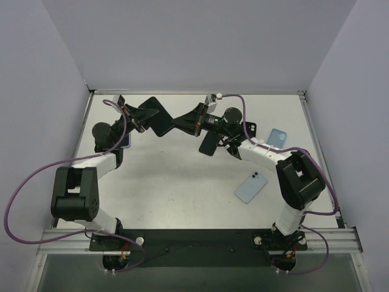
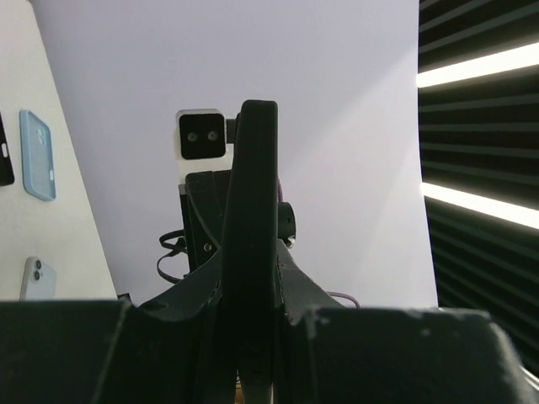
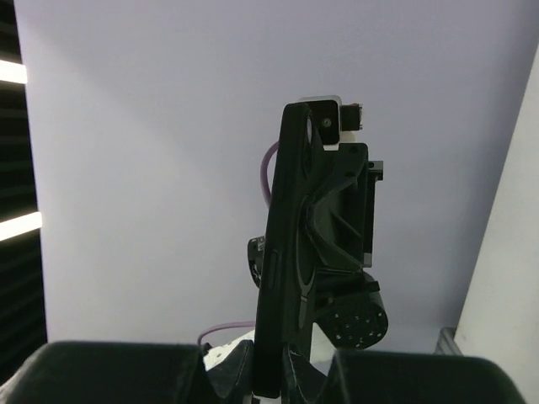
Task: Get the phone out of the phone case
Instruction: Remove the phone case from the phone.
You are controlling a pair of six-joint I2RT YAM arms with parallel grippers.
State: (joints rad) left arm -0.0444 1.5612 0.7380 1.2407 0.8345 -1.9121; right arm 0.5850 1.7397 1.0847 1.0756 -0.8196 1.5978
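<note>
One case (image 1: 163, 121) between left hand (image 1: 149, 118), right hand (image 1: 184, 125)

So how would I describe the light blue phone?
Look at the right half of the white table. The light blue phone lies flat there, closer to the near edge than the light blue case; only it shows two camera lenses in a corner.

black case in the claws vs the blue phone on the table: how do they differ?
The black case is held in the air, clamped between the left claw and the right claw; the blue phone lies flat and free on the table. The case is black, the phone light blue. Both are flat, phone-shaped slabs.
</note>
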